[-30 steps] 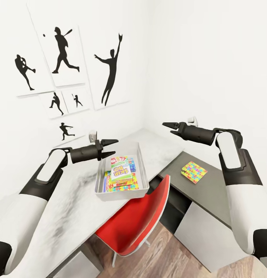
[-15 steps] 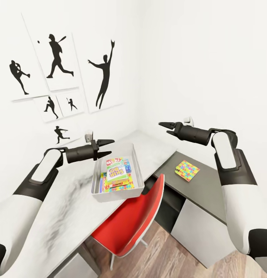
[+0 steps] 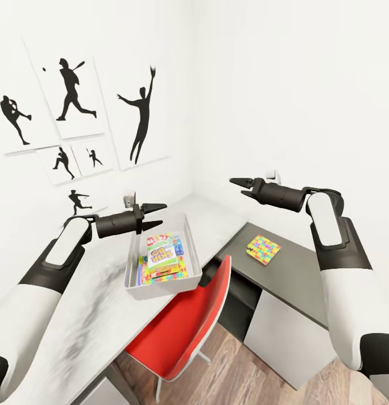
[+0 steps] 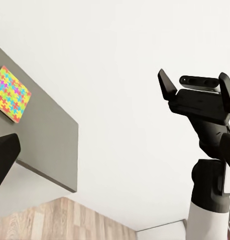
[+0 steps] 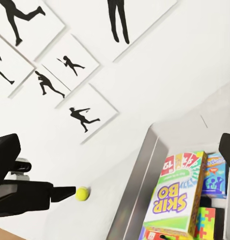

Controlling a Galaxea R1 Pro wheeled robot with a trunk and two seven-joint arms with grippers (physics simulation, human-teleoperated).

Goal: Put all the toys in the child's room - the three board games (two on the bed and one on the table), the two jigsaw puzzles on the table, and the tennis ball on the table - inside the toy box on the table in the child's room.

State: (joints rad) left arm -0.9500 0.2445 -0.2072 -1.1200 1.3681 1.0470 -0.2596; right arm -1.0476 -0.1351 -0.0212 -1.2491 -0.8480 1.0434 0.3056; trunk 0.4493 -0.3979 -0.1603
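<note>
The toy box stands on the table. In it lies a white SKIP-BO board game on top of other colourful boxes and a jigsaw puzzle. A second jigsaw puzzle lies on the lower dark cabinet. My left gripper hovers open above the box's far-left corner. My right gripper hangs open in the air beyond the box, toward the corner. In the right wrist view the tennis ball sits on the table by the left gripper's fingertip, outside the toy box.
A red chair is pushed against the table below the toy box. The dark grey cabinet runs along the right wall. Black silhouette pictures hang on the left wall. Wood-plank floor lies below.
The whole picture has slid left, so the camera has turned right. Both arms hold about the same pose with open fingers. Nothing was picked up or let go.
</note>
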